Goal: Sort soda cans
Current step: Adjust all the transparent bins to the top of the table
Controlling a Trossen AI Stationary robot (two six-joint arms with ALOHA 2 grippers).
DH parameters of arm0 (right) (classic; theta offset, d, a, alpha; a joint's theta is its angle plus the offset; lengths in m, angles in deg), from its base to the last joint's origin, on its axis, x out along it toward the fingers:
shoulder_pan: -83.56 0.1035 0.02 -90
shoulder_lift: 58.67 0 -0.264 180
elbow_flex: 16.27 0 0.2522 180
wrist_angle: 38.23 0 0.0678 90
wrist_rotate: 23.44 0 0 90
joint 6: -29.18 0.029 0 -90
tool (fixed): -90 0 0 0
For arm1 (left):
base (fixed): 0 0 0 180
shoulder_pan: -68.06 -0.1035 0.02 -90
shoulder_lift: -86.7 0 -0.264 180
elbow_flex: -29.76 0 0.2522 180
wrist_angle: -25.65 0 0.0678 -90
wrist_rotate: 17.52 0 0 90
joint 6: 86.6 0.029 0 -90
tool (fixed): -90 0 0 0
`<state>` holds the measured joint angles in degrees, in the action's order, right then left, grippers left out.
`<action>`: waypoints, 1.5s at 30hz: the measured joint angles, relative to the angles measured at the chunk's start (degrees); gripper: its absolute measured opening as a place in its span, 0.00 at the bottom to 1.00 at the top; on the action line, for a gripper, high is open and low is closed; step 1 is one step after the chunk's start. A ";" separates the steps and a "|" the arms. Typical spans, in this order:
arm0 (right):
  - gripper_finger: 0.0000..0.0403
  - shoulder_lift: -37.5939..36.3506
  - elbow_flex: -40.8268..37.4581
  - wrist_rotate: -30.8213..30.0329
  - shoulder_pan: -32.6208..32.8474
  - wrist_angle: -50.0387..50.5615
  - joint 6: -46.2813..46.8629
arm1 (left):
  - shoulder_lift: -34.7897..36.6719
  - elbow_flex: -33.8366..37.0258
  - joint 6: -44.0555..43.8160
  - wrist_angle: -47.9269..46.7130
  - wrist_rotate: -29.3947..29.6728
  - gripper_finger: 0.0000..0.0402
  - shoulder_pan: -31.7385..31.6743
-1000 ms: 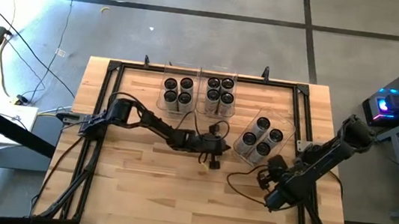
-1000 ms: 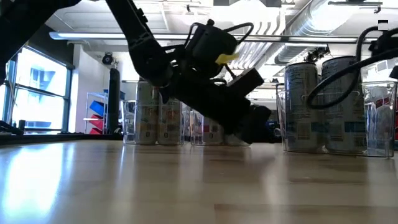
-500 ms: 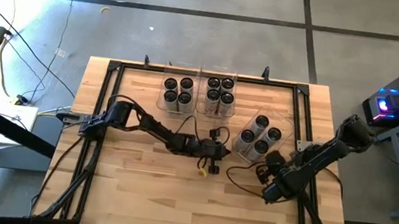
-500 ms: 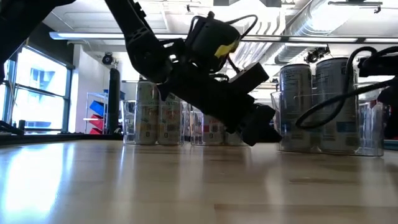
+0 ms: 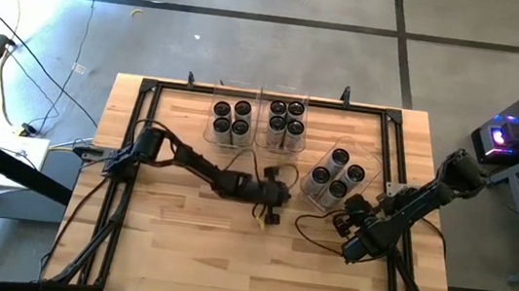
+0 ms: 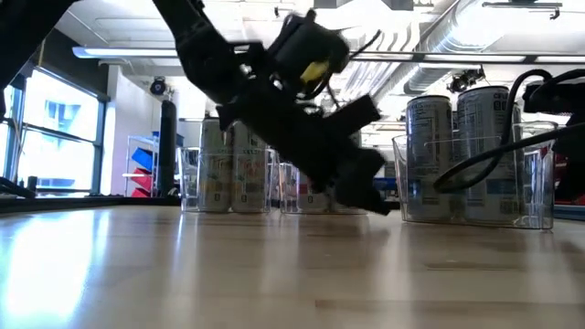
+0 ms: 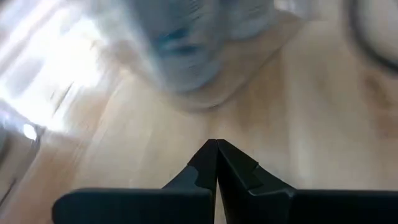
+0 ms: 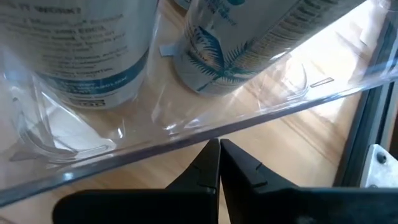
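Observation:
Twelve silver soda cans with dark tops stand in three clear plastic bins, several to a bin: a far-left bin [image 5: 231, 123], a far-middle bin [image 5: 285, 124], and a skewed right bin [image 5: 337, 177] that also shows in the low view [image 6: 471, 160]. My left gripper [image 5: 276, 194] is shut and empty low over the table's middle, just left of the skewed bin; its own view [image 7: 216, 143] shows blurred cans ahead. My right gripper [image 5: 349, 207] is shut at the skewed bin's near side. My right gripper's shut fingertips [image 8: 219, 144] stand against the lower edge of the skewed bin's clear near wall [image 8: 186, 134]. It comes slanting down from the table's right side, pointing toward the far edge. The bin stands flat on the table with its cans upright.
A black frame rail [image 5: 396, 171] runs round the table; its right rail lies close beside the skewed bin and my right arm. A loose black cable [image 5: 313, 232] loops on the wood near my right gripper. Bare wood [image 5: 189, 245] lies toward the near left.
My right gripper has gone toward the far edge, and the skewed bin has slid with its cans a little toward the far left. My left gripper, shut throughout, has drawn back slightly toward the table's left.

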<state>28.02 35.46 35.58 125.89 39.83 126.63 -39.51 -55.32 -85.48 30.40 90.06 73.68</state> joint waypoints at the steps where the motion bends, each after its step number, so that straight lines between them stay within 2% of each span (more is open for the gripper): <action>1: 0.01 0.00 0.00 -0.02 0.02 0.23 -0.02 | 0.04 0.81 -0.85 0.96 -1.55 0.00 -1.11; 5: 0.01 0.00 0.00 0.07 0.04 0.12 -0.02 | -0.07 2.35 -4.03 5.79 -8.17 0.00 -5.13; 9: 0.01 0.00 0.00 0.17 0.04 0.41 -0.46 | -0.28 2.22 -1.99 11.85 -11.65 0.00 -5.91; 19: 0.01 0.00 0.04 0.45 0.02 0.16 -0.79 | -0.49 0.43 1.64 13.35 -12.37 0.00 -5.54; 31: 0.01 0.00 0.11 -1.66 -5.07 -0.47 -16.93 | -0.32 0.03 2.14 14.70 -15.18 0.00 -2.45; 39: 0.01 0.00 0.09 -2.96 -10.04 -0.22 -24.93 | -0.04 -0.25 4.05 13.27 -13.54 0.00 -1.24; 45: 0.01 0.00 0.09 2.21 -10.19 0.70 -27.05 | 4.04 -0.25 3.61 -2.38 -4.92 0.00 -1.25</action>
<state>28.02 35.55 37.79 115.70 40.53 99.58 -35.47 -55.57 -81.87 28.02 85.14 72.43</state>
